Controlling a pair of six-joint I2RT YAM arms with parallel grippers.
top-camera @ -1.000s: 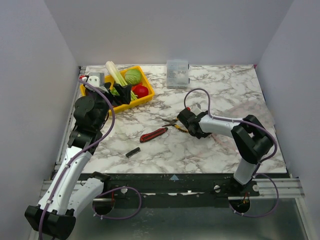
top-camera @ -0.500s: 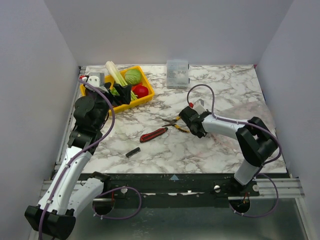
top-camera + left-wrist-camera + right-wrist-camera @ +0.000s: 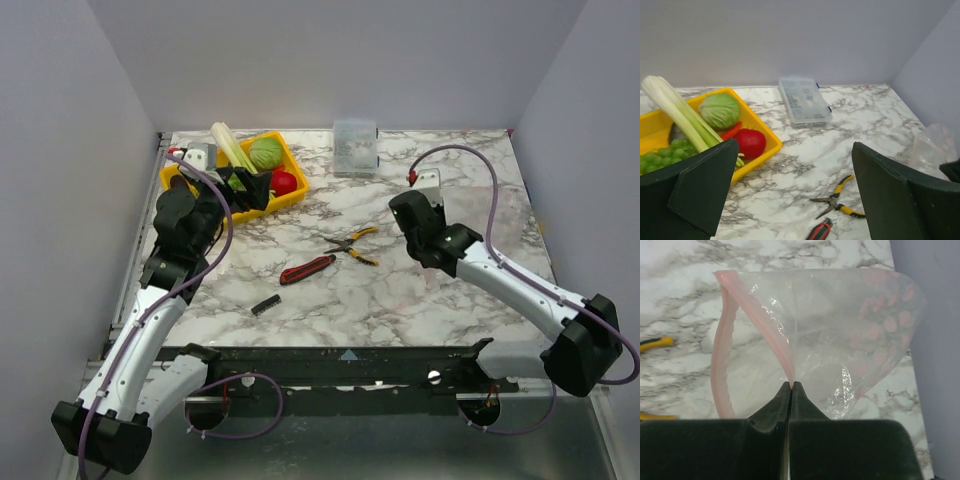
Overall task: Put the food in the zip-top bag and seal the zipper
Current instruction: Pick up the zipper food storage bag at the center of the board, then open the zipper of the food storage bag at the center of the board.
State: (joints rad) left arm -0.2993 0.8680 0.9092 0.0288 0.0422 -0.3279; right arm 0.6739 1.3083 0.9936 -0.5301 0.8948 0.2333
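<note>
Right gripper: black fingers pressed tight together, pinching the pinkish zipper strip at the mouth of the thin clear crinkly zip-top bag

Bag mouth: gaping wide, two lips of the strip bowed apart, only one running to the pinch, the other hanging apart to its left

Bag spot: over the right part of the white marble-pattern table, close to the right wall, well apart from the tray

Left gripper: spread wide, hanging over the near end of the yellow rectangular plastic tray at the far left of the table

Food: all sitting in that tray. Long pale green celery stalk poking out past the far rim, round green cabbage beside it, shiny red tomato by the right rim, bunch of green grapes on the left

Other stuff: small clear rigid box at the far edge, yellow-handled pliers and red-handled knife just beside each other mid-table between the arms, little black bar nearer the front
</note>
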